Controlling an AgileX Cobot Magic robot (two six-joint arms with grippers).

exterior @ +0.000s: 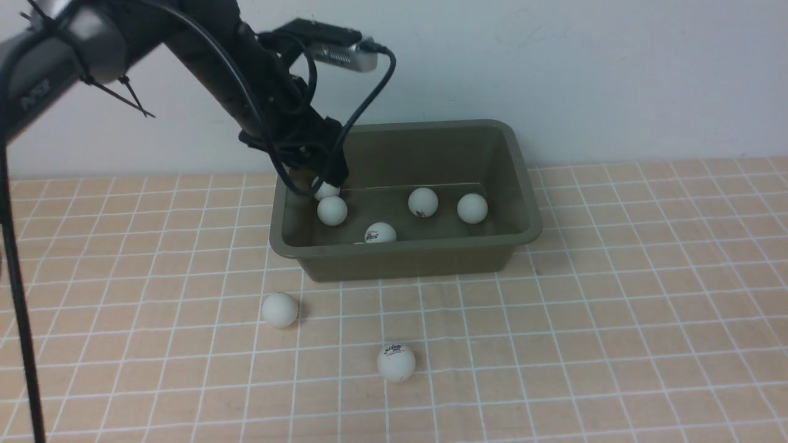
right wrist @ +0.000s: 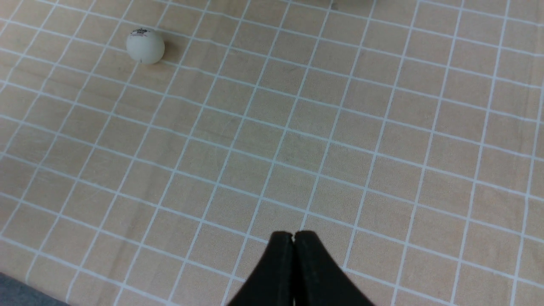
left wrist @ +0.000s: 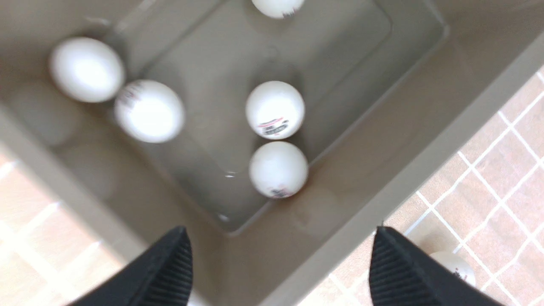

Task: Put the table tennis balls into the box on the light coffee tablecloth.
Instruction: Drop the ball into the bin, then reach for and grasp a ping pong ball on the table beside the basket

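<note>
a peach checked tablecloth (exterior: 615, 307) runs back to a pale wall (exterior: 554, 61). the green box (exterior: 406, 249) sits on it toward the back, with at least five white balls (exterior: 423, 202) inside. two more lie on the tablecloth in front: a plain ball (exterior: 280, 309) near the box's left corner and a printed ball (exterior: 396, 362) closer to the camera. the left claw (left wrist: 280, 231) hangs over the box's left end, jaws spread wide, nothing between them. the right claw (right wrist: 293, 236) is clenched tight over the tablecloth, empty.

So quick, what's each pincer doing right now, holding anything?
Left pincer: open, holding nothing, over the box.
Right pincer: shut, empty, above the tablecloth.
</note>
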